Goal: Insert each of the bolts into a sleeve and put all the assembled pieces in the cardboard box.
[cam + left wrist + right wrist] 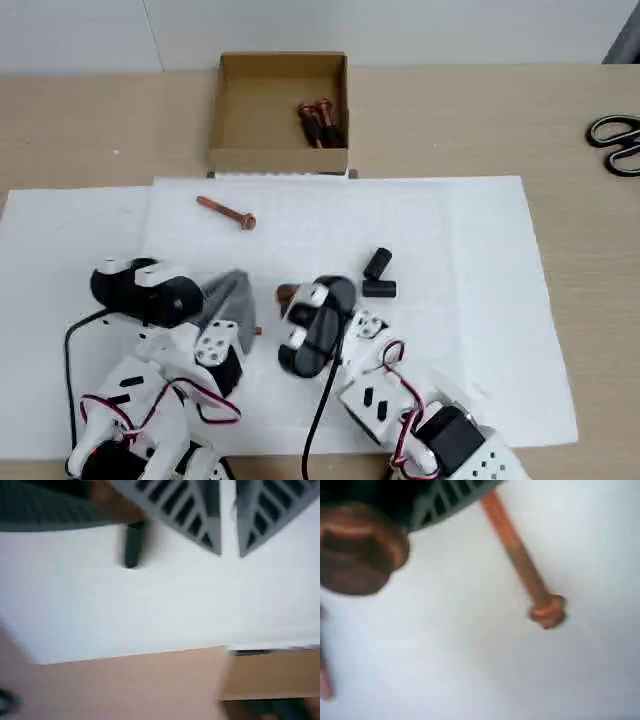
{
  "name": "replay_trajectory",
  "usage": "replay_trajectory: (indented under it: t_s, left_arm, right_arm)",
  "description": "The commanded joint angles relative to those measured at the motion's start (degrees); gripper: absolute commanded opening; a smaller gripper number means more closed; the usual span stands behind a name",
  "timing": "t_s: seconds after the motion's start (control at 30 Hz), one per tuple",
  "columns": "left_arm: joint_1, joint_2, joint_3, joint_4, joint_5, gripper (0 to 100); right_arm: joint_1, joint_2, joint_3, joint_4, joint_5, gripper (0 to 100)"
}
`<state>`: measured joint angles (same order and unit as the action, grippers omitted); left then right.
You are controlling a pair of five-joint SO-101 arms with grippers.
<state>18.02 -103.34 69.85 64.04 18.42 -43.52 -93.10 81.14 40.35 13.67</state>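
Note:
A loose copper bolt [226, 212] [520, 562] lies on the white paper [440, 220] in front of the cardboard box [228, 110], which holds some assembled pieces [321, 122]. Two black sleeves [378, 263] [379, 289] lie right of centre; one sleeve [132, 545] shows past my left gripper. My right gripper [296, 297] is shut on a bolt, whose head [360, 555] looms close to its camera. My left gripper [228, 298] [230, 545] hangs just left of it over the paper, its grey fingers [192, 510] a narrow gap apart with nothing between them.
Scissors [615, 143] lie at the far right on the wooden table [90, 120]. The box front [265, 677] is visible beyond the paper's edge. Both arms crowd the near middle of the paper.

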Motion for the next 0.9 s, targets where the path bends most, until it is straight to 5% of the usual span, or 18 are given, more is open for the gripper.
replay_trajectory:
  t_s: [0.0, 0.17, 0.47, 0.63, 0.87]
  left_arm:
    - [-9.32, -0.18, 3.03, -3.08, -5.8, 1]
    - [-15.56, -0.35, 12.35, -5.1, -9.14, 1]
    - [-15.38, -0.35, 23.34, -5.45, -10.02, 1]
    - [-15.47, -0.35, 24.22, -6.59, -10.02, 1]
    - [-15.38, -0.35, 24.22, -6.68, -10.02, 1]
  right_arm:
    - [4.53, -1.01, -1.05, -1.1, 0.09, 0.2]
    - [9.8, -1.01, -1.05, -1.01, -6.15, 0.2]
    - [22.2, -0.48, -0.79, 4.7, -14.86, 0.2]
    - [24.75, -0.4, -4.84, 15.43, -21.45, 0.2]
    - [24.84, 6.2, -16.09, 15.78, -21.8, 0.2]
